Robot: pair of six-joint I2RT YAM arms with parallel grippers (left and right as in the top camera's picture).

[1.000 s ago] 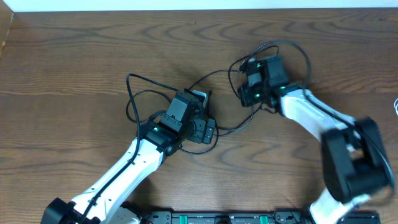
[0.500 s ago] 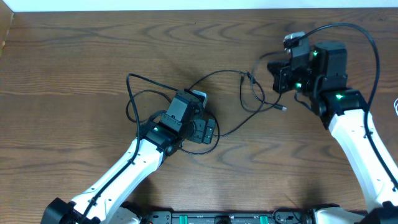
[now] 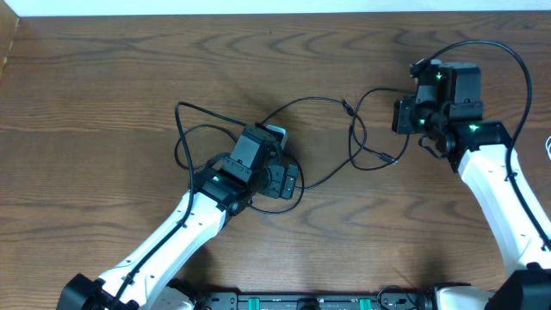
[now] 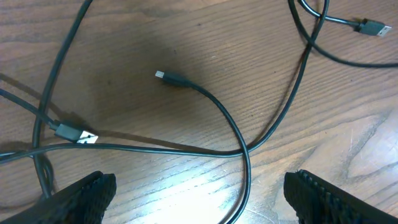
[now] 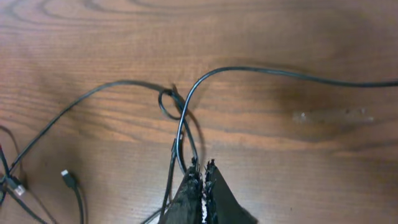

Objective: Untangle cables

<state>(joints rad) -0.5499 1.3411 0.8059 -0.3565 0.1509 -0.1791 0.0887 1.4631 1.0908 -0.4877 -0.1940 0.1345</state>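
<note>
On the table: black cables sprawl between both arms
Left gripper: fingers spread wide, holding nothing, above the cables
Right gripper: fingers pinched together on the cables

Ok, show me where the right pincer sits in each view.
Overhead: right pincer at upper right, shut.
Left wrist: not in it; only the open left pincer.
Right wrist: bottom centre, shut on a black cable.
Shared landmark: the wooden table with black cables across it.
</note>
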